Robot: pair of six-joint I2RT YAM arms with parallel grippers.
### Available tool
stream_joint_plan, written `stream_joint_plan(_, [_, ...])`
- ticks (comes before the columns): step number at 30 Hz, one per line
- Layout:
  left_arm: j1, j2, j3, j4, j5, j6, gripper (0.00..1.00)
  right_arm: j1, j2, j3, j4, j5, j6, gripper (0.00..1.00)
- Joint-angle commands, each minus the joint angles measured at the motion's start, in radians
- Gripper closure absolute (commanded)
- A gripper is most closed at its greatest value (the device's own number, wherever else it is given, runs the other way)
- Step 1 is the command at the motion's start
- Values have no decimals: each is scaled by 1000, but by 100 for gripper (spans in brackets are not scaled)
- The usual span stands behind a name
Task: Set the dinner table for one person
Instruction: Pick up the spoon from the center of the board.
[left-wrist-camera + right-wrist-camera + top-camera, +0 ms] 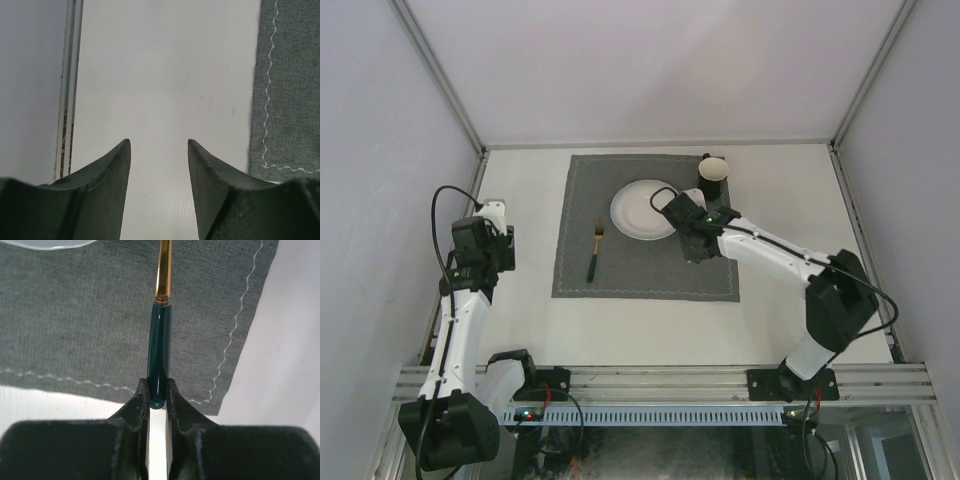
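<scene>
The desk [520,310] is big, flat and off-white, with thin shiny metal rails along its edges, and it fills the floor of the white-walled box under everything else. A square grey mat [620,275] made of rough cloth lies in the middle of it, with a wiggly white stitch line running near its edge. A round, smooth white plate [638,212] sits on the far part of the mat. A fork [594,250] with a dark handle and a gold top lies flat on the mat, just left of the plate. A round cup [713,172], dark outside and white inside, stands at the far right corner of the mat. The right hand [157,390] is pinching the end of a long thin eating tool [159,350] with a shiny dark green handle and a gold neck, over the right side of the mat. Its top end is out of view. The left hand [157,145] is spread apart and holds nothing, over bare desk just left of the mat.
</scene>
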Motion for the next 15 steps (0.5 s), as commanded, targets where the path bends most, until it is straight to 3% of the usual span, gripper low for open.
stream_joint_plan(1, [9,-21,4,24,-25,18,46,9,81,70,-31,47,147,100])
stream_joint_plan(9, [10,4,8,27,-35,18,46,23,172,122,-81,53,229,100])
stream_joint_plan(15, [9,15,7,31,-44,22,46,-21,141,83,-77,0,225,100])
